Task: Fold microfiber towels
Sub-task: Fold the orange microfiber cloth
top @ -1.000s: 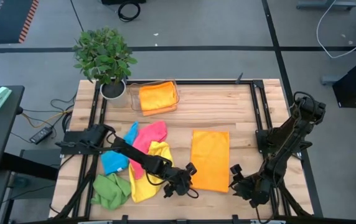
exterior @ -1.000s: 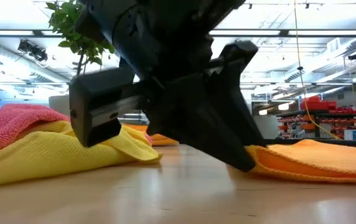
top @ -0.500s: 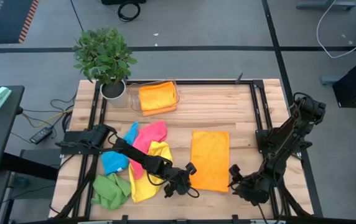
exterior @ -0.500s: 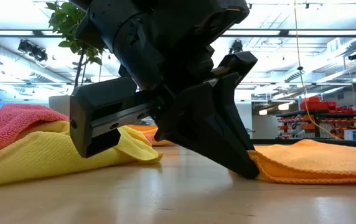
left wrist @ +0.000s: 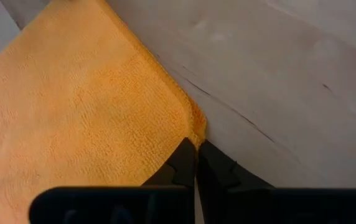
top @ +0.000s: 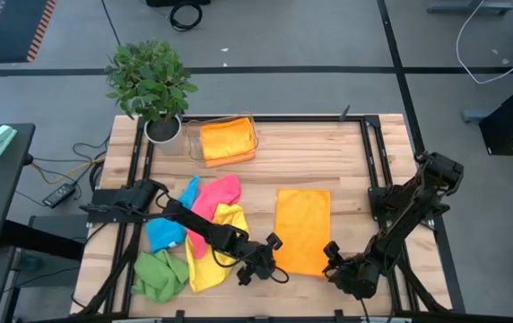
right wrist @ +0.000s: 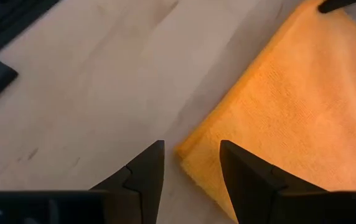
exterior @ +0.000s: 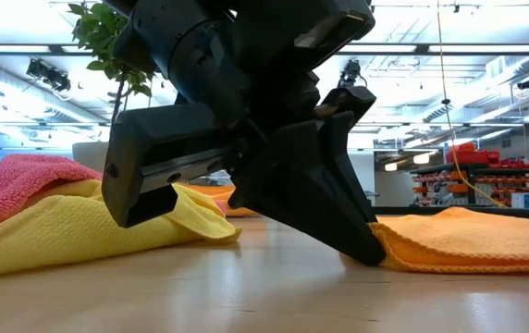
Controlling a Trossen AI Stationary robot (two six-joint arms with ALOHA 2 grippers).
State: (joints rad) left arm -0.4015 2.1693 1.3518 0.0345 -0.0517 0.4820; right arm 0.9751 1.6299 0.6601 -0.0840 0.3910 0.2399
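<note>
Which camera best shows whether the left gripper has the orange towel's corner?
The left wrist view: the left gripper is shut right at the orange towel's corner. The high view shows only their position; the low view shows the arm blocking that corner; the right wrist view shows the opposite corner.

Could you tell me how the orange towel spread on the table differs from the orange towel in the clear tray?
The spread orange towel lies flat as a tall rectangle mid-table; the tray towel is a smaller folded bundle near the plant. Both hands, left and right, meet the spread one's near corners; the tray towel lies untouched. Both are orange.

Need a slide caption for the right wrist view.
Right gripper, fingers open, straddling a corner of the orange towel on the table.
</note>
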